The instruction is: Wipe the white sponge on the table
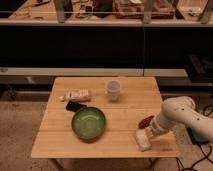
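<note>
Looking toward the near right corner of the worktop (125,112), we find the end effector (152,131) low over the white sponge (143,140). The sponge lies flat just in front of it and slightly to its left in view, touching it or nearly so. Whether the end effector stands wide, narrow or clamped on the sponge, we cannot tell.

We judge the sponge light, soft and compressible. It should squash under pressure and drag on the wood rather than glide. Taking it across its short width, near the middle, would likely keep it flat for wiping.

A small reddish-brown object (146,121) sits just behind the end effector, close enough for a stroke to nudge it. The green bowl (88,123) stands well to its left, and the translucent cup (114,90) is well behind it.
</note>
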Motion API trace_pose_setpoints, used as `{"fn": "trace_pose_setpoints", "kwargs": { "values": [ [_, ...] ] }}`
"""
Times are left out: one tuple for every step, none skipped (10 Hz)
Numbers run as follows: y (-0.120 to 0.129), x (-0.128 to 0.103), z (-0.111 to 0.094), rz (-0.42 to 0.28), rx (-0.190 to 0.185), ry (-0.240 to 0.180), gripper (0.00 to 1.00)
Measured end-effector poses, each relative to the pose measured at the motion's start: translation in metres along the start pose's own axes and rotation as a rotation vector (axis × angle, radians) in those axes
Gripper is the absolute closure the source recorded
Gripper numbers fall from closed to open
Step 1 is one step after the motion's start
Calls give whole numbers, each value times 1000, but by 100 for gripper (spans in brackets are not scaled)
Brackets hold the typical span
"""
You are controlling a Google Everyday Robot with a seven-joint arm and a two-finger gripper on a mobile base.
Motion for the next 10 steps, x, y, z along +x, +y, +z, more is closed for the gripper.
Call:
{"fn": "trace_pose_setpoints", "kwargs": {
  "values": [
    [-3,-1,6,-34,9,-2,20],
    [-8,-2,11,-64,20,-3,20],
    [-11,-3,13,-79,28,-3,20],
    [-16,-3,15,-93,36,0,20],
    [-22,-3,18,-111,43,9,20],
    [-25,-1,20,-121,42,19,20],
    [-26,1,24,-129,27,38,20],
    [-25,8,28,-124,3,75,20],
    [-24,12,30,-119,-11,100,20],
    [-23,16,32,-111,-24,128,20]
  ]
}}
